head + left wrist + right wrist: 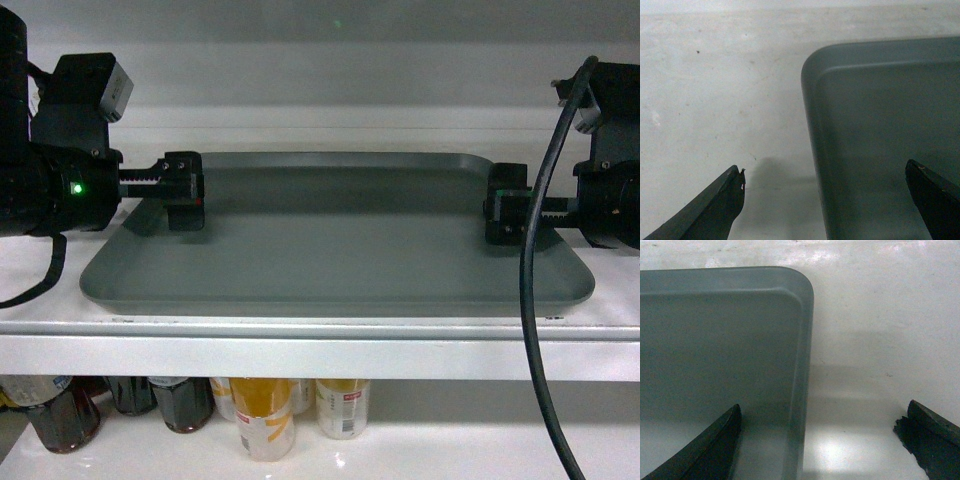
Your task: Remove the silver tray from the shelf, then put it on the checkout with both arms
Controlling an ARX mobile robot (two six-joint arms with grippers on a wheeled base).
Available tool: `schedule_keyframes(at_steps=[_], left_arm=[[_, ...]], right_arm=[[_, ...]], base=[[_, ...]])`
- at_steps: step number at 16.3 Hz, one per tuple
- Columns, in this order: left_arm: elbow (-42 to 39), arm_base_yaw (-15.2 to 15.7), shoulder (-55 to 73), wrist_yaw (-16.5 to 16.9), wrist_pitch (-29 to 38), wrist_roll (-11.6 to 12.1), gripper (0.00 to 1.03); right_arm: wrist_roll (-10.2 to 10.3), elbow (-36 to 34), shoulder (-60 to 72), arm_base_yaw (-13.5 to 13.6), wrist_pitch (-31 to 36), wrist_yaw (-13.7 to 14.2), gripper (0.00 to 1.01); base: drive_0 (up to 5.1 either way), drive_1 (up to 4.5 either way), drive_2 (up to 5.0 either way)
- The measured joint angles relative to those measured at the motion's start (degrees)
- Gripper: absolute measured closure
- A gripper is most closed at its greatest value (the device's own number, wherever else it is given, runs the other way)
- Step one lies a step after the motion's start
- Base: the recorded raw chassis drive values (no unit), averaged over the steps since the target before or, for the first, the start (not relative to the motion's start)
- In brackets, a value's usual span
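Note:
The silver tray (330,250) lies flat on the white shelf (320,345). My left gripper (185,192) is at the tray's left end and my right gripper (505,215) at its right end. In the left wrist view the left gripper (825,200) is open, one finger over the bare shelf (715,100) and the other over the tray (890,125), straddling the rim. In the right wrist view the right gripper (822,440) is open the same way across the rim of the tray (715,340), its outer finger over the shelf (880,340). Neither grips anything. The checkout is out of view.
A thick black cable (535,300) hangs down in front of the tray's right end. On the lower shelf stand dark bottles (65,415) and a yellow bottle (265,415). The shelf's back wall rises close behind the tray.

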Motion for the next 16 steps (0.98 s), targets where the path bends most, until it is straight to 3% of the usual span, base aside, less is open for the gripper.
schedule_keyframes(at_steps=[8,10,14,16], left_arm=[[-2.1,-0.6,0.8,-0.5,3.1,-0.2,0.05],[-2.1,-1.5,0.8,-0.5,3.2,-0.2,0.28],[-2.2,-2.3,0.8,-1.1,3.4,-1.0,0.67],[-2.2,-2.2,0.8,-2.0,3.4,-1.3,0.86]], right_arm=[[0.5,0.3,1.1,1.9,2.6,1.0,0.03],[0.5,0.3,1.4,2.4,3.8,1.0,0.09],[0.0,-0.2,1.5,3.0,5.5,1.6,0.49],[-0.9,-0.4,1.6,3.7,5.9,3.2,0.69]], base=[[0.0,0.00,0.0],[0.0,0.00,0.0],[0.0,0.00,0.0],[0.0,0.00,0.0]])
